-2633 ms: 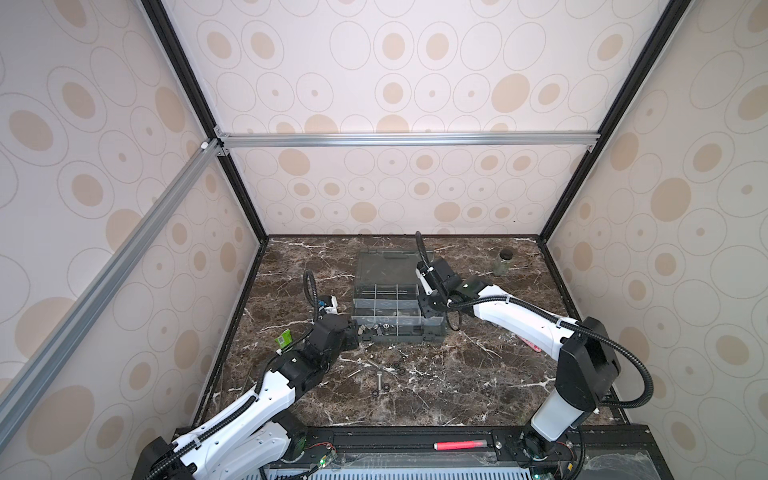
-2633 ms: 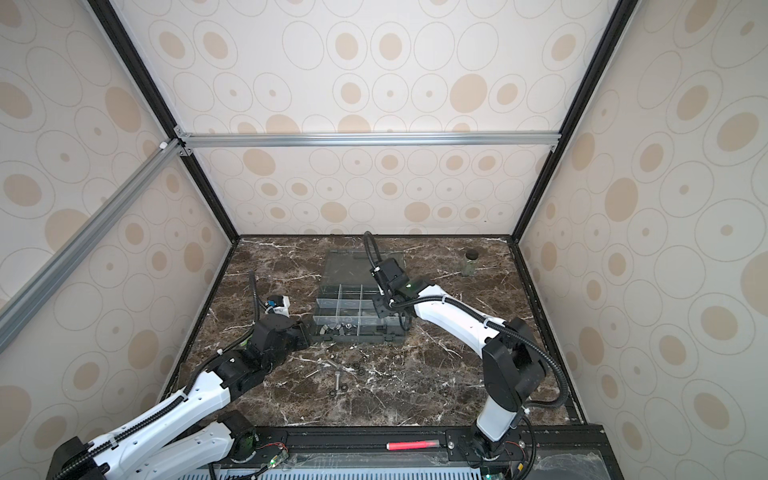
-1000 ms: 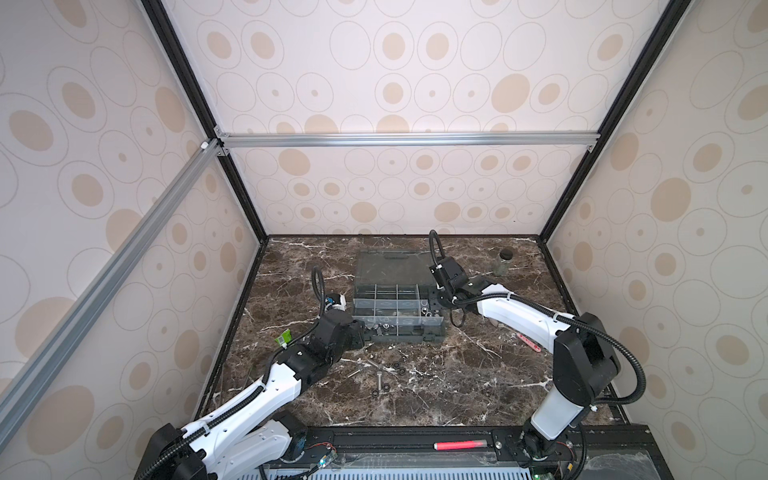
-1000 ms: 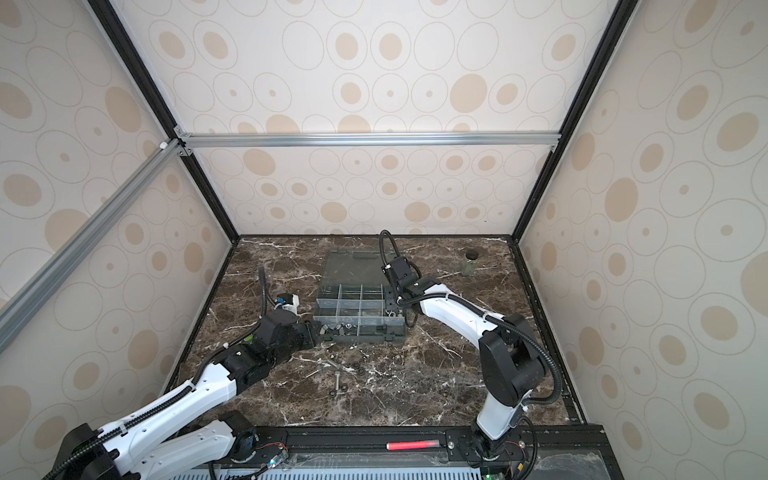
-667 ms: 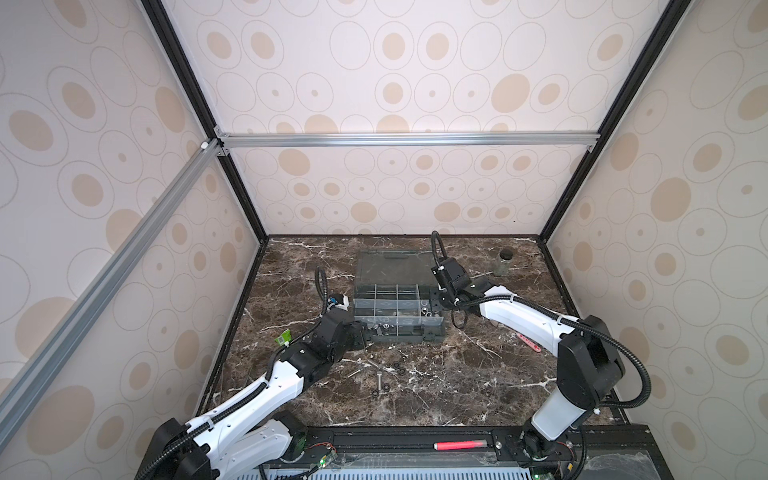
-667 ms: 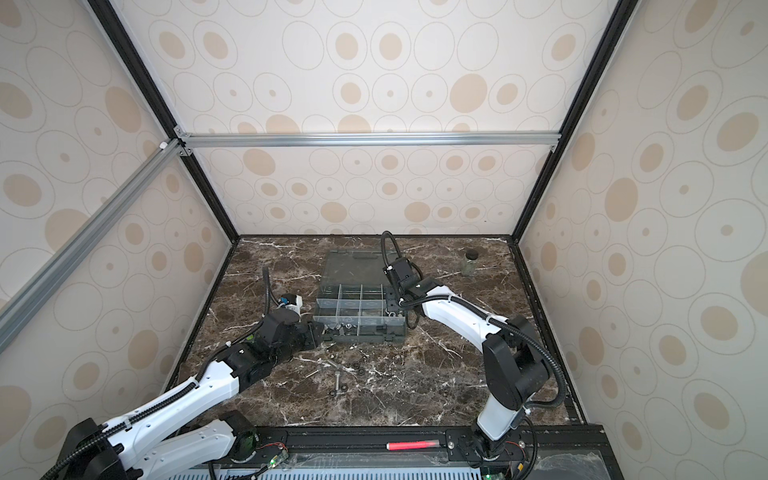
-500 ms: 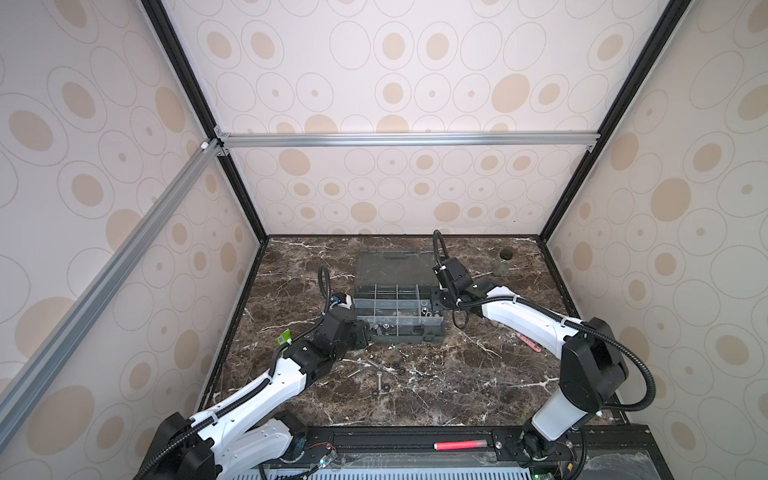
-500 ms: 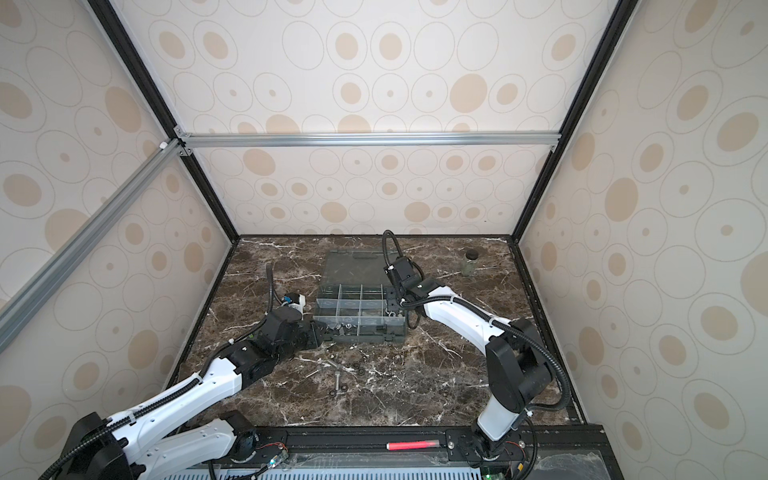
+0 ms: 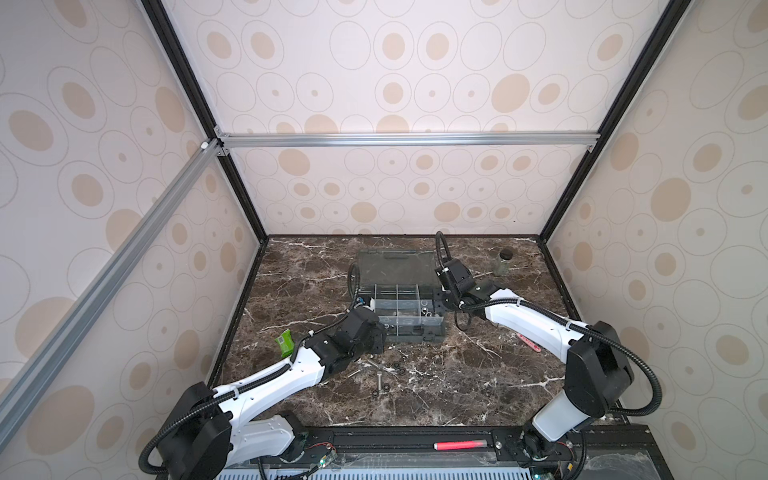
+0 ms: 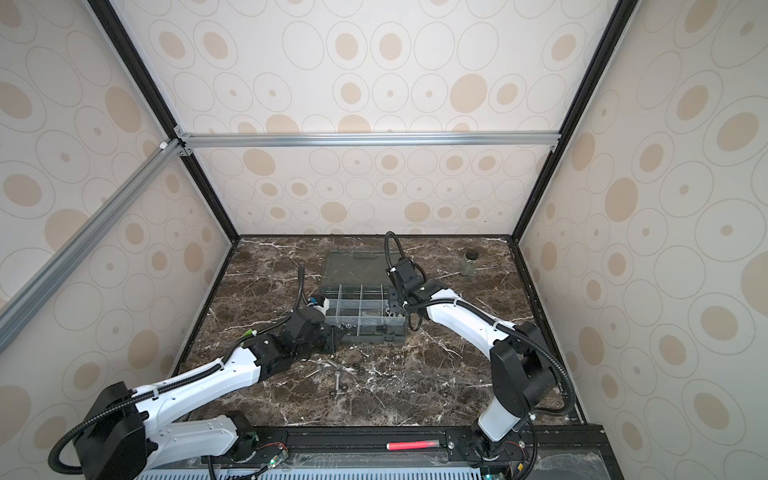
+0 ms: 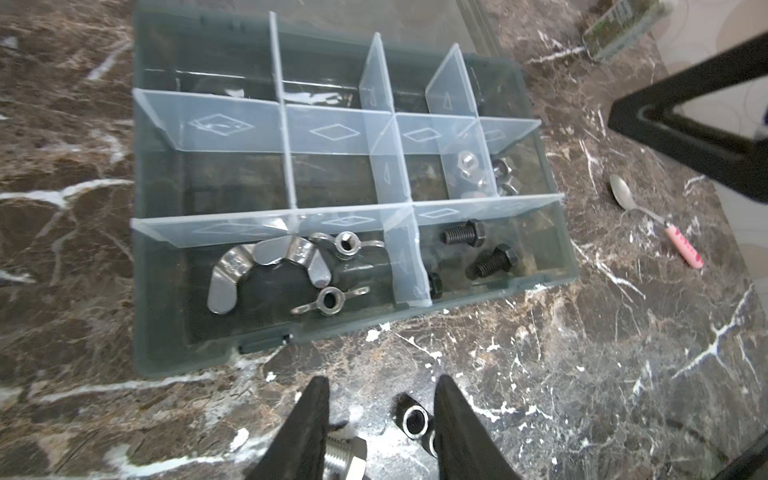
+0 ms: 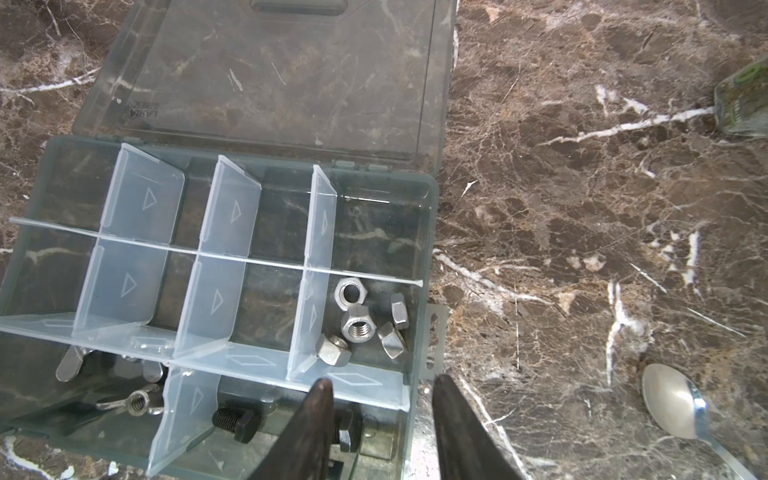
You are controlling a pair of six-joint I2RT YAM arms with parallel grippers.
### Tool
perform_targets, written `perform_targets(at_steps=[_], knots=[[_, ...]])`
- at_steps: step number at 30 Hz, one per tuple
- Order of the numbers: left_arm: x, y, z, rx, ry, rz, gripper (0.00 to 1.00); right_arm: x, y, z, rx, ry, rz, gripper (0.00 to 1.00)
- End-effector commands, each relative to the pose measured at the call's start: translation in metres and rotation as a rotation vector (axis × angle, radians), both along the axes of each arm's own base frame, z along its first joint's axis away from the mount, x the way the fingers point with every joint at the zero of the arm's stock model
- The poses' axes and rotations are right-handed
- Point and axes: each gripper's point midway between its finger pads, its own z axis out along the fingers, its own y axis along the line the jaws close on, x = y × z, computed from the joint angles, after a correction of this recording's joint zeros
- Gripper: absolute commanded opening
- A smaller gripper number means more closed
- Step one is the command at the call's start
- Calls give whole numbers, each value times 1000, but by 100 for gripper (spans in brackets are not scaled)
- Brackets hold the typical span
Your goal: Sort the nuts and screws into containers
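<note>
Part-filled box [image 12: 430, 232], sorting under way.
The left gripper [image 11: 380, 382], fingers spread, hovers over a loose screw [image 11: 349, 457] and black ring [image 11: 415, 419] on the table [image 11: 602, 374] beside the box. The right gripper [image 12: 380, 384], fingers spread, straddles its side wall, perhaps touching. Hex nuts [image 12: 353, 326], wing nuts [image 11: 266, 266] and black screws [image 11: 463, 235] lie in separate compartments.

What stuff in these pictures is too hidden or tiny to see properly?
- Silver bolt, left wrist view: a finger of the left gripper and the picture's edge cut it off.
- Black bolt, right wrist view: partly behind a finger of the right gripper.
- Loose parts on the table, both top views: too small to tell screws from rings.
- Spoon, right wrist view: handle runs off the edge.
</note>
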Motion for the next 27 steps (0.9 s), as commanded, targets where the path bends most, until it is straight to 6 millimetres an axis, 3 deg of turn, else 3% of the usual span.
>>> perform_targets(at_steps=[1,14,21,27], knots=[[-6,-14,2,52,3,-64,42,-3,-9,9,-1,-24,-27,43],[-40,-44,-34,154,105,-204,42,-13,-23,8,-1,-44,-67,43],[-43,-58,-45,186,125,-253,42,-19,-29,6,6,-49,-91,43],[-42,-56,-55,268,151,-274,42,-19,-35,11,19,-85,-124,43]])
